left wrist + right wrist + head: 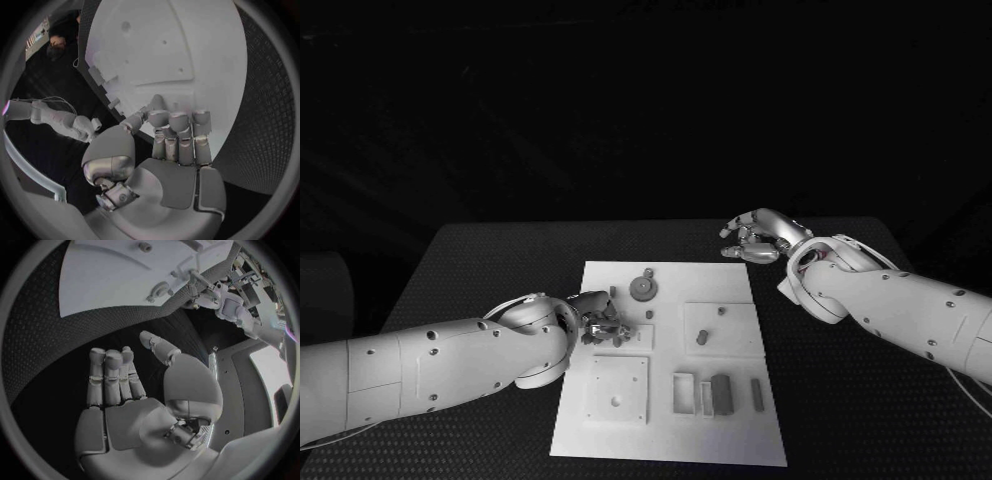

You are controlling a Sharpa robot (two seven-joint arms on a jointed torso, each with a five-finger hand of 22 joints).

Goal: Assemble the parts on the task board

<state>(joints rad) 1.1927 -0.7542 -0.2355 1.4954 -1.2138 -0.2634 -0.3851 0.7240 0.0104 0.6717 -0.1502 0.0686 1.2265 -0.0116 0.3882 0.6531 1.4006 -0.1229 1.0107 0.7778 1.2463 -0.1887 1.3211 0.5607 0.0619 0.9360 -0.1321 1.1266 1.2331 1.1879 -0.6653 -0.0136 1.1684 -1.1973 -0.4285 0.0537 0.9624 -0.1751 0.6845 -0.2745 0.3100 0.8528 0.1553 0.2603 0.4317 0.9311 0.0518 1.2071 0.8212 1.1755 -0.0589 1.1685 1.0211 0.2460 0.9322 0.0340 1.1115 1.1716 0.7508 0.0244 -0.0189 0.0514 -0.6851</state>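
Nearest us, our left hand sits low over the left edge of the task board, its fingers curled in over the small raised square there; from the left wrist view the fingers are bunched together, and we cannot tell whether a part is pinched beneath them. Just beyond the hand, toward the board's far edge, lies a round, disc-like part with a small stem on it. Near the board's middle a short peg stands in a square plate, and toward the near right corner two empty open-topped boxes, a grey block and a thin bar lie side by side. Our right hand hovers off the board's far right corner over the black table, fingers loosely apart and holding nothing. We judge these parts to be light, rigid plastic, smooth and apt to skid or tip, so we would pinch each by its opposite sides, low down, and press gently when seating.
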